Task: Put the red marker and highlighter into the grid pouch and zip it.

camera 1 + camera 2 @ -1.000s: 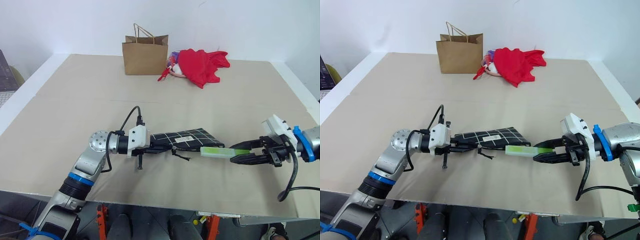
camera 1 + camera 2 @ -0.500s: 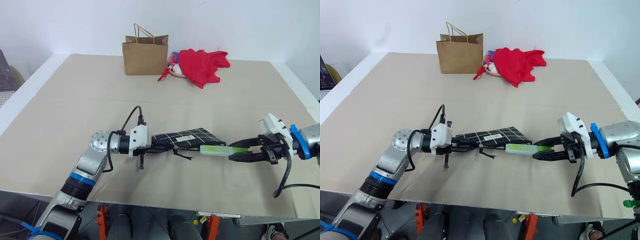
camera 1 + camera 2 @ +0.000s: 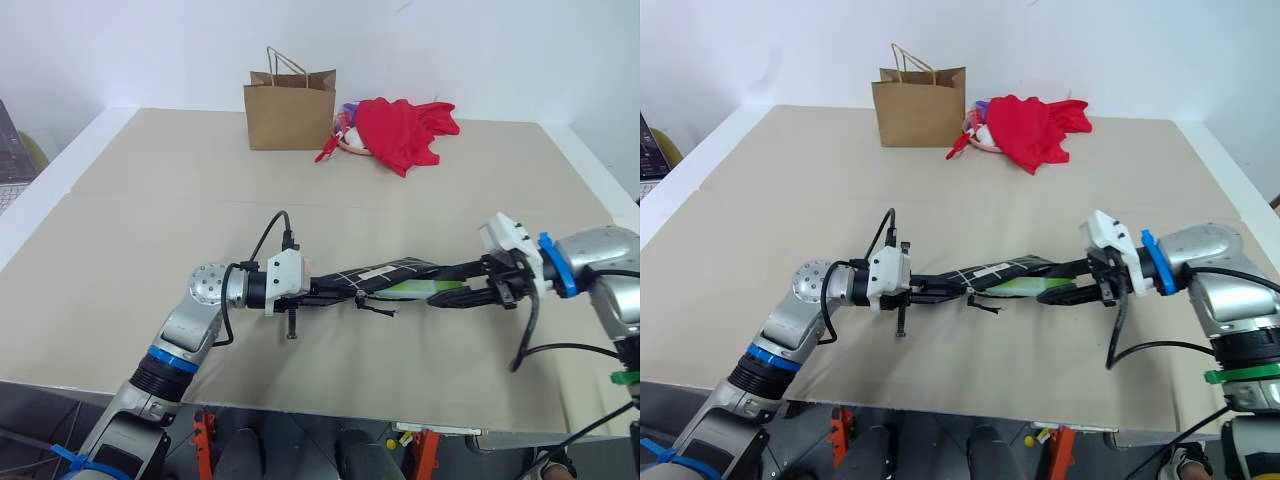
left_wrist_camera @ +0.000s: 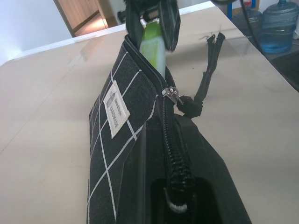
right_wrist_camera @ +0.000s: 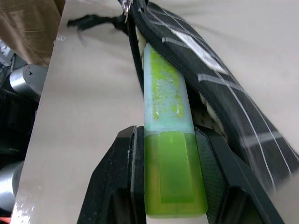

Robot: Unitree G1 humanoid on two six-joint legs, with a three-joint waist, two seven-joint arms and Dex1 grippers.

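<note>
R tool (image 3: 440, 296), gripping highlighter (image 5: 169, 154), pushed it from outside into pouch (image 3: 380, 277) mouth; L tool (image 3: 325, 291) clamped pouch end. Zip next.

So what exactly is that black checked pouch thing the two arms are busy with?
It is the grid pouch, a flat black fabric case crossed by thin white lines, with a small white label on its side and a black zipper with a cord pull. It is held above the beige table, unzipped at one end. The left gripper is shut on its other end, while the right gripper pushes the light green highlighter into the opening.
</note>
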